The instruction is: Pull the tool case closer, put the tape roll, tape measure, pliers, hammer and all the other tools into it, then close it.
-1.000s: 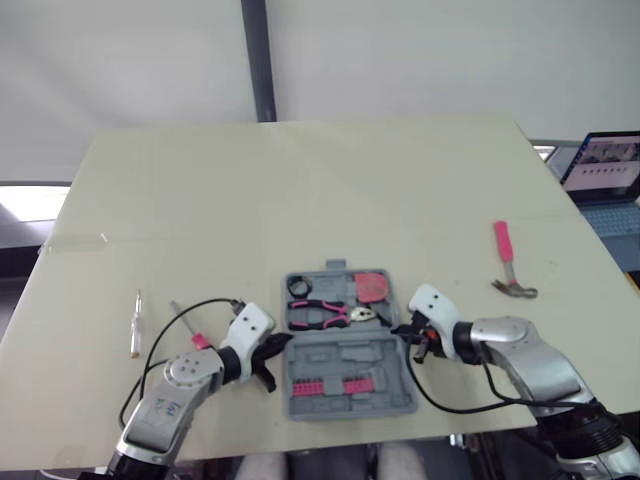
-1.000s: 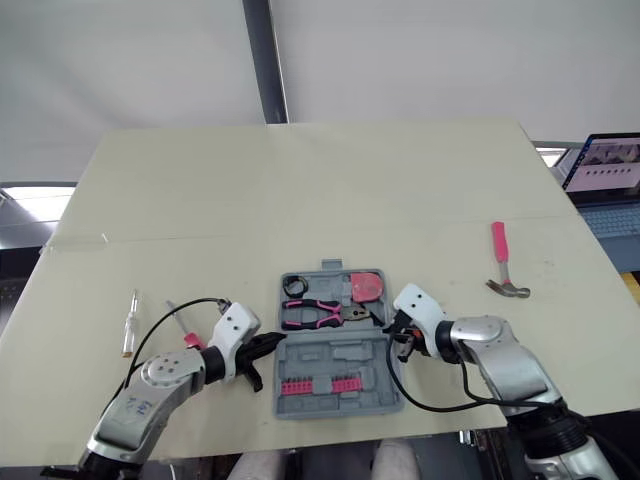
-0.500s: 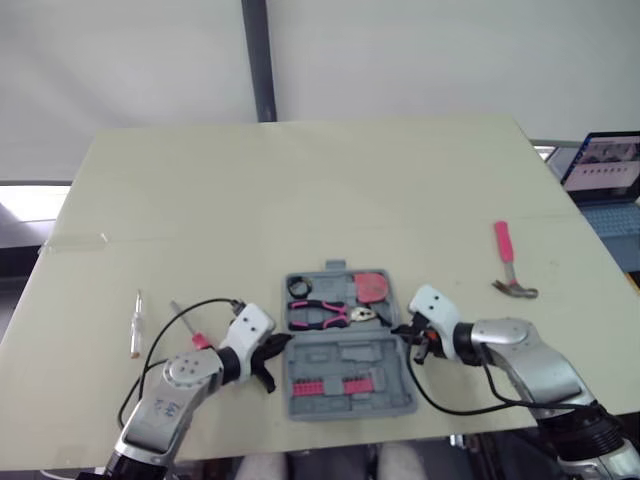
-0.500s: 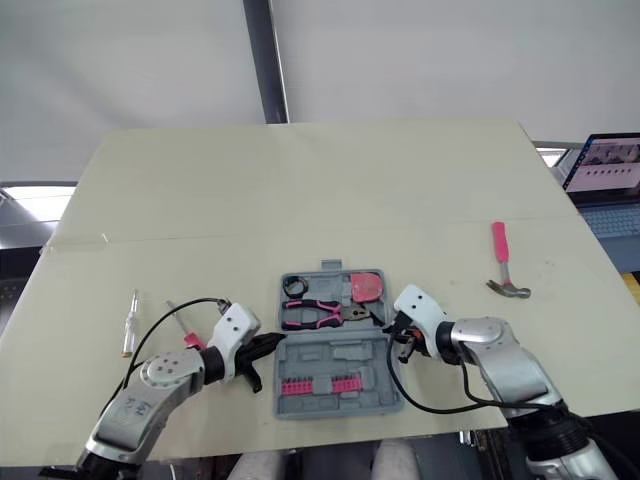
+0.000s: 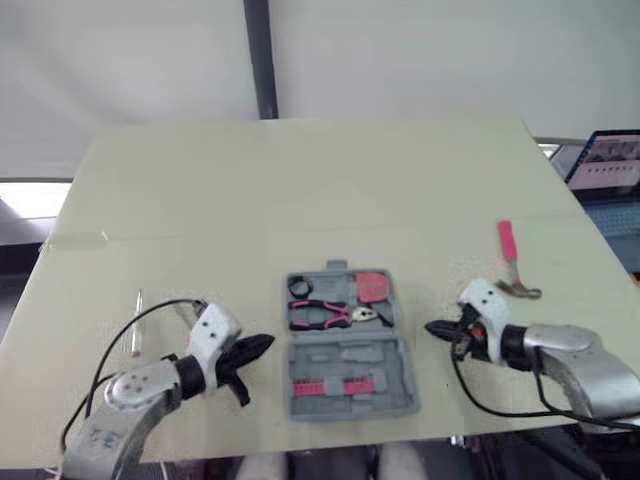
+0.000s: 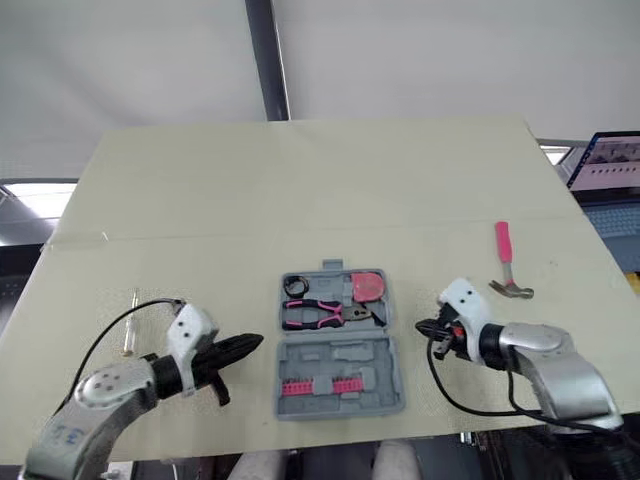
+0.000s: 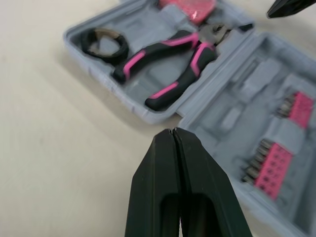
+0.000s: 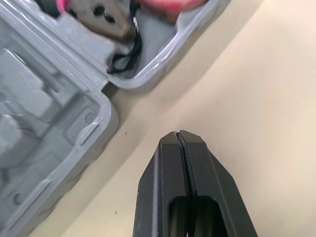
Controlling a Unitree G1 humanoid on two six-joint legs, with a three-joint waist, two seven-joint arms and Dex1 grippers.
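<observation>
- The grey case (image 5: 350, 356) lies open and flat on the pale counter (image 5: 300, 190), near its front edge and between the robot's two arms.
- The half of the case farther from the robot holds three tools. A black tape roll (image 5: 299, 287) sits in the left corner pocket, and a pink tape measure (image 5: 372, 286) sits in the right one. Pink-and-black pliers (image 5: 320, 313) lie across the pocket just in front of both.
- The nearer half carries a row of bits (image 5: 335, 385) in a pink holder; its other moulded pockets are bare.
- The left claw (image 5: 265, 342) is clenched on nothing, its two black fingers pressed tip to tip. It points at the left side of the case from near by, without touching it.
- The right claw (image 5: 430, 327) is likewise clenched and empty. It is aimed at the right side of the case, with a strip of bare counter between.
- The hammer (image 5: 512, 262), pink-handled, rests on the counter to the right, beyond the right arm and well apart from the case.
- A slim screwdriver (image 6: 130, 325) lies on the counter at the far left, outside the case.
- A laptop (image 5: 610, 160) with its screen lit stands off the counter's right edge.
</observation>
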